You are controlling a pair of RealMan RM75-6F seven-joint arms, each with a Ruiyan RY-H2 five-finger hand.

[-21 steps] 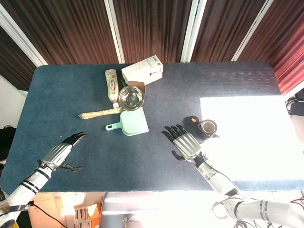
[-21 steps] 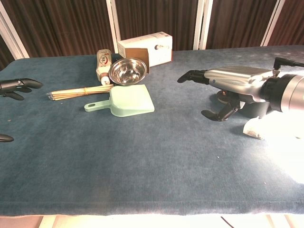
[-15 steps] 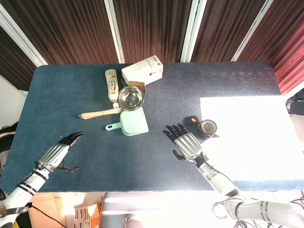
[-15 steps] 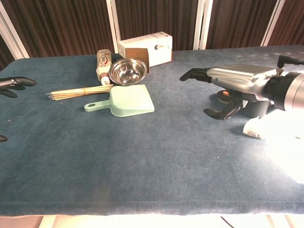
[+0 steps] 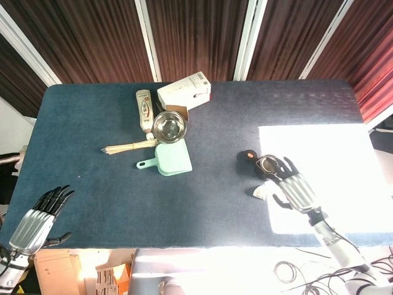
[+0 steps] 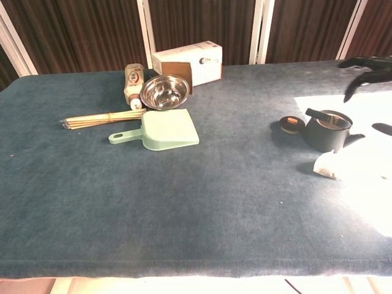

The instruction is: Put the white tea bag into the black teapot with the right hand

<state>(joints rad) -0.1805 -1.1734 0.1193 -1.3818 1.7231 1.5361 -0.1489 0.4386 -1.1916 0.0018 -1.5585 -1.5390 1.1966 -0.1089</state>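
White tea bag (image 6: pixel 326 164) is seen lying on the desk (image 6: pixel 184 196), just near of the black teapot (image 6: pixel 327 130). Nothing is held by the right hand (image 5: pixel 295 188), fingers spread above the pot. Likewise empty and spread is the left hand (image 5: pixel 38 218).

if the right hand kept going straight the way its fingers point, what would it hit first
Probably the black teapot: the right hand points up-left at it in the head view. The hand seems to hover higher, so it might pass over; depth is unclear.

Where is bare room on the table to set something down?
The near strip in front of the dustpan and left of the tea bag is bare. It is crowded around the bowl and box, and by the teapot.
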